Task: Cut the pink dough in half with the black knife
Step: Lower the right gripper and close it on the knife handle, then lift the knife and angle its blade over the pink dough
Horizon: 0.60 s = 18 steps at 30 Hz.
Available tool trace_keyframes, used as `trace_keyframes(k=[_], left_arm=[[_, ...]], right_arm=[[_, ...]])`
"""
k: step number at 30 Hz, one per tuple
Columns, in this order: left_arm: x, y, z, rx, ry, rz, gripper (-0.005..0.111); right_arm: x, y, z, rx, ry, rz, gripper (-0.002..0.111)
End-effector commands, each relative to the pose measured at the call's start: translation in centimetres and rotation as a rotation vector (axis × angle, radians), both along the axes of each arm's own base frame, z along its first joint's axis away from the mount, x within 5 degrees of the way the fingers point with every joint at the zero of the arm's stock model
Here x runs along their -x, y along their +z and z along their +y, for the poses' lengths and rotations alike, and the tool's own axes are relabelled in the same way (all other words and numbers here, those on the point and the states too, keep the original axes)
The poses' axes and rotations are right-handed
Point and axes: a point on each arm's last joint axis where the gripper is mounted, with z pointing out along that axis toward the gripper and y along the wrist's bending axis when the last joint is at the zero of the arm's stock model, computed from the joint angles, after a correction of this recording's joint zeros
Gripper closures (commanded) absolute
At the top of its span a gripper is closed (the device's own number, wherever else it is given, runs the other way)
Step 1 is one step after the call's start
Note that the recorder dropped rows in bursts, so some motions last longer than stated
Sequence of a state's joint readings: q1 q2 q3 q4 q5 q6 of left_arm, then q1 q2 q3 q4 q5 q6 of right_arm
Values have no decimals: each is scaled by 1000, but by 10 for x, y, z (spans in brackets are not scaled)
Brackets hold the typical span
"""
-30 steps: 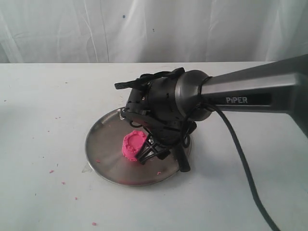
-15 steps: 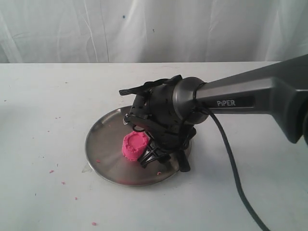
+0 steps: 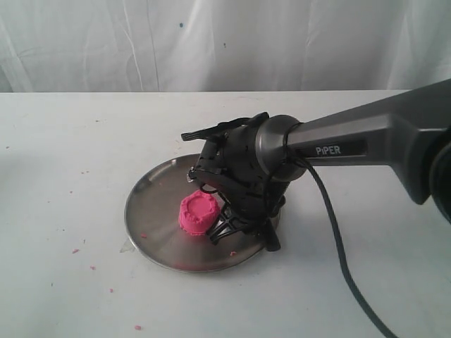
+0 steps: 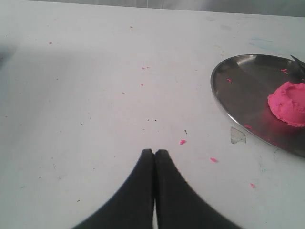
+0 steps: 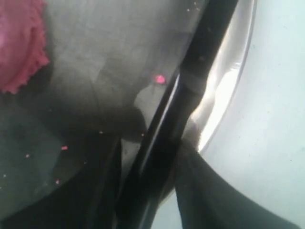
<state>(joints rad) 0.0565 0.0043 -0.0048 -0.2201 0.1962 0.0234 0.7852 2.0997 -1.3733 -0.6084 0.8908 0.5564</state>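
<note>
A round steel plate [image 3: 151,211] sits in the middle of a white table [image 3: 63,176]. Taking 12 o'clock as the side toward the pale curtain [image 3: 106,42] at the back, the pink dough [image 3: 197,213] rests close to the plate's centre, a touch toward 12 o'clock. It is in one piece, round, with a scalloped rim and a flattish top.

The right arm [image 3: 366,137] reaches in from 3 o'clock with its wrist bent down over the plate. This puts the right gripper [image 3: 227,229] at the dough's 4 o'clock, just beside the lump; whether it touches the dough cannot be told. The black knife [image 3: 270,239] lies along the plate's 3 to 4 o'clock side, and one end pokes out past the rim at about 4 o'clock.

In the right wrist view the knife runs lengthwise between the two dark fingers [image 5: 214,200], one on each side and close against it. That picture is blurred, so it cannot be told whether the pincer actually clamps the knife or only flanks it.

A black cable [image 3: 338,239] drops from the wrist and trails off toward 5 o'clock.

The left gripper [image 4: 154,152] is over bare table, well apart from the plate, its pincer closed tip to tip and holding nothing. Small pink crumbs [image 3: 74,251] dot the table off the plate's 7 to 8 o'clock side, and a few lie on the plate itself.
</note>
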Motion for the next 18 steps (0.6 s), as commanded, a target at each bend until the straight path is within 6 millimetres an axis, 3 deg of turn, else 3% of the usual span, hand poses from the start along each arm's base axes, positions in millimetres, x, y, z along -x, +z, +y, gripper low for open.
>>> trace_keyframes(k=[1, 5, 11, 18], left_arm=[[0, -1, 0, 0, 0, -1, 107], [0, -1, 0, 0, 0, -1, 107], [0, -1, 0, 0, 0, -1, 107], [0, -1, 0, 0, 0, -1, 107]], right_arm=[[-3, 1, -2, -16, -43, -17, 76], [-3, 3, -2, -23, -50, -23, 76], [-12, 17, 1, -30, -77, -50, 94], [-14, 19, -3, -36, -102, -41, 95]])
